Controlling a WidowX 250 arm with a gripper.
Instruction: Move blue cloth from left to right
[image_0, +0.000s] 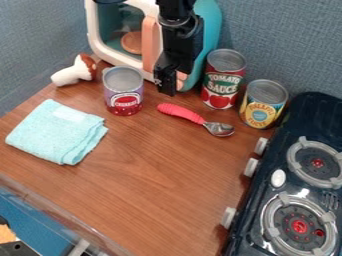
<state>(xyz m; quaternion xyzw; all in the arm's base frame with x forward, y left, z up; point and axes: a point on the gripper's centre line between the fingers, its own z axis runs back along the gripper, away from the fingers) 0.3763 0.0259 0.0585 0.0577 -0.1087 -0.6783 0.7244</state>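
The black gripper (167, 82) hangs at the upper middle, in front of the toy microwave and just right of the can with the red and white label. Folded light blue cloth (57, 132) lies flat on the left part of the wooden table, a good way to the lower left of the gripper and apart from it.
Around the gripper stand a labelled can (123, 95), a tomato sauce can (222, 82), a yellow-labelled can (262, 107) and the microwave (207, 30). A red-handled spoon (184, 114) lies below it. A brown-and-white toy (75, 72) is upper left, a stove (304, 165) right.
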